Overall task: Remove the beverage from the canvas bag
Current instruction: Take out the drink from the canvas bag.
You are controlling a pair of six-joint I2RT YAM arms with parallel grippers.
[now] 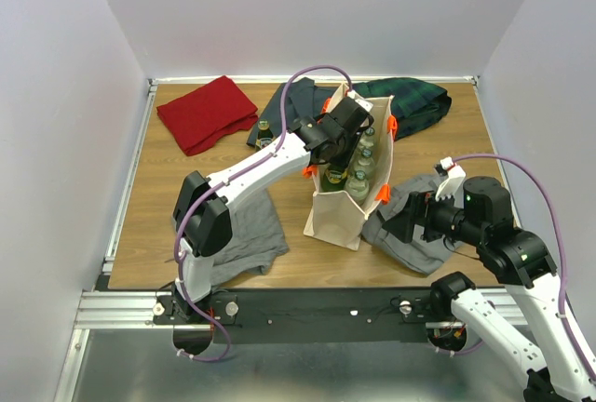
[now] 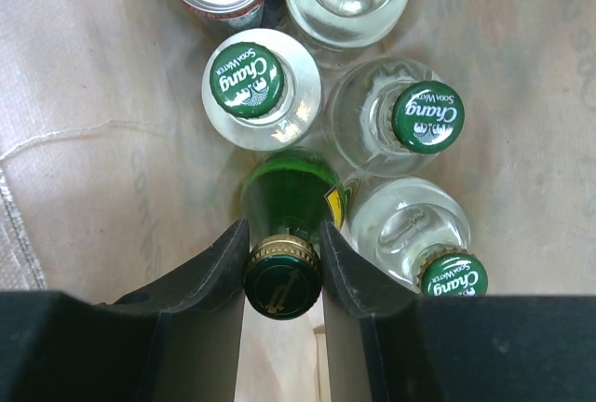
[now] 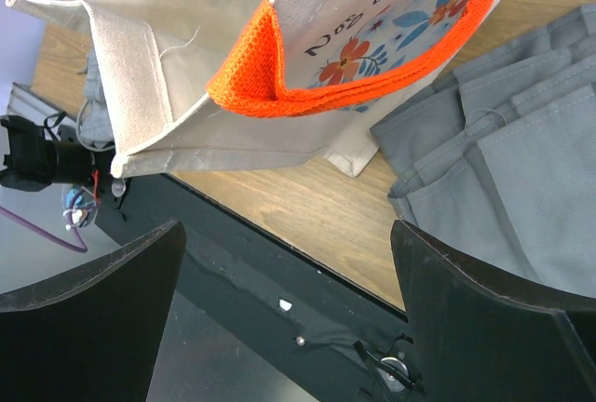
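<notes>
You're looking at a beige canvas bag with orange handles and blue-and-orange flowers. Inside, one green bottle sits among clear bottles with green caps (white lettering). Nearby: red cloth, dark tartan cloth, grey clothes.

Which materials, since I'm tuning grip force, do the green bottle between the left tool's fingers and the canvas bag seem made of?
The green bottle: likely glass, glossy translucent green; its cap looks metal, dark with ribbed gold rim. The canvas bag: matte beige woven cloth, weave and stitched seams visible; its orange handle looks like ribbed webbing.
</notes>
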